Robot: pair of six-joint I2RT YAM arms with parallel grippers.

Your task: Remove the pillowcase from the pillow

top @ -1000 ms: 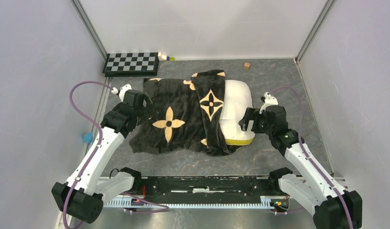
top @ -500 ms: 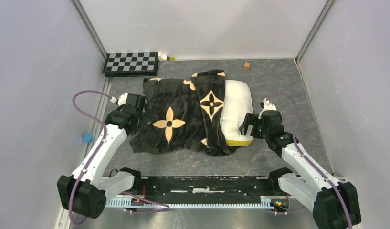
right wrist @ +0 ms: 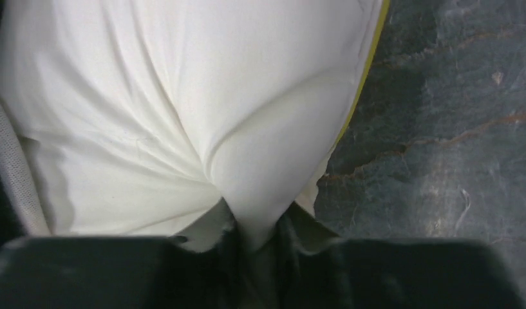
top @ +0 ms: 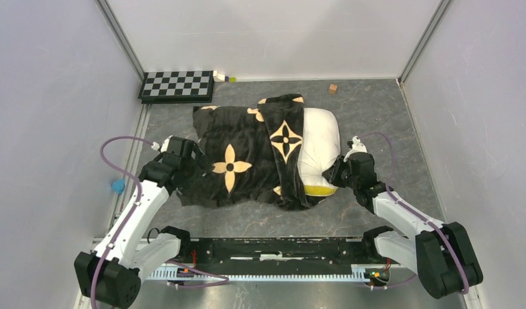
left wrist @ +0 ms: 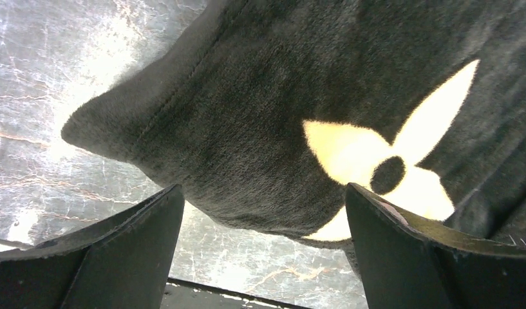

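Overhead view is bright and even, with soft shadows. In the left wrist view, glare whitens the table (left wrist: 60, 58). In the right wrist view, the pillow (right wrist: 150, 96) looks nearly washed out and the bottom edge is blurred

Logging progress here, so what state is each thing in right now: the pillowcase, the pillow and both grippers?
pillowcase, partly off, bunched over the pillow's left part.
pillow, right end bare, a fold pinched there.
left gripper, open, hovering above the pillowcase's left part.
right gripper, shut on the pillow.
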